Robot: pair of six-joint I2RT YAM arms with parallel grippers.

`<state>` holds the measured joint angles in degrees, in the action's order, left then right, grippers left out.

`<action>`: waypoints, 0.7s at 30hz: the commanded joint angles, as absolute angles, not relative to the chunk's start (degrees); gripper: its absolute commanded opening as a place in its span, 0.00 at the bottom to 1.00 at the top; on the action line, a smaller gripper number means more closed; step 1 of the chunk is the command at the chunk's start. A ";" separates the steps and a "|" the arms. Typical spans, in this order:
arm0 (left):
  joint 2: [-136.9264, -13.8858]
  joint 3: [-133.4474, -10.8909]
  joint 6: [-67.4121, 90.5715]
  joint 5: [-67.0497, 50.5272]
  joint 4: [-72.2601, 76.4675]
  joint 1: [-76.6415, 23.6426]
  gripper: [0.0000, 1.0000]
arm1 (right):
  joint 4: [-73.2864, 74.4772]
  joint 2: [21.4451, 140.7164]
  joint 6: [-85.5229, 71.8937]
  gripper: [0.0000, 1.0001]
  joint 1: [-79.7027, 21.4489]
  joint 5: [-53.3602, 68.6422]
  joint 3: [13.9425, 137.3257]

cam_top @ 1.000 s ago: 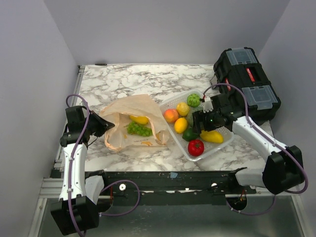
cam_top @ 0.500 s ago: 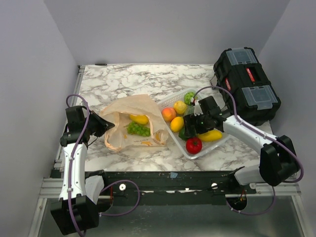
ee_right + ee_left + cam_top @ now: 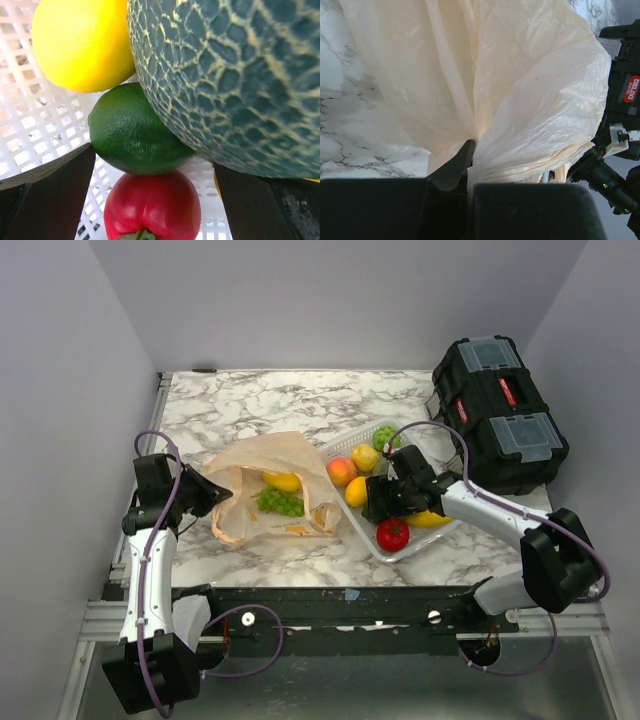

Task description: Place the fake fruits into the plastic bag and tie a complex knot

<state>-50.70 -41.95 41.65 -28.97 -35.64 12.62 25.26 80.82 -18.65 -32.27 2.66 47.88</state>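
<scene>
On my marble table (image 3: 250, 405) the black toolbox (image 3: 500, 410) sits at the far right. The plastic bag (image 3: 280, 455) lies open left of centre, just beside the white basket (image 3: 340, 447), and my left jaws are clenched on a fold of its edge. Inside it I see a yellow fruit (image 3: 283, 481) and green grapes (image 3: 281, 502). The basket holds a netted melon (image 3: 225, 75), a peach (image 3: 342, 472), a lemon (image 3: 80, 42), a red tomato (image 3: 152, 207) and a lime (image 3: 132, 130). My right jaws hang spread wide and empty, either side of the lime.
</scene>
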 commanded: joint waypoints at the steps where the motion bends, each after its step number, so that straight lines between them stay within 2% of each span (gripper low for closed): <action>1: -50.55 -42.15 41.59 -28.79 -35.06 12.75 0.00 | 20.64 82.86 -21.56 1.00 -33.01 -1.31 45.96; 6: -50.18 -41.86 41.40 -28.55 -35.27 12.76 0.00 | 18.42 81.30 -21.52 0.94 -33.30 -1.26 44.63; 13: -50.36 -41.67 41.33 -28.52 -35.06 12.75 0.00 | 23.06 73.25 -19.52 0.71 -33.31 -0.35 46.29; 18: -49.84 -40.70 41.66 -28.74 -34.45 12.75 0.00 | 25.75 68.03 -17.32 0.70 -33.31 3.91 47.30; 21: -49.51 -40.60 41.66 -28.85 -34.50 12.82 0.00 | 26.40 63.82 -15.50 0.65 -33.30 9.05 47.49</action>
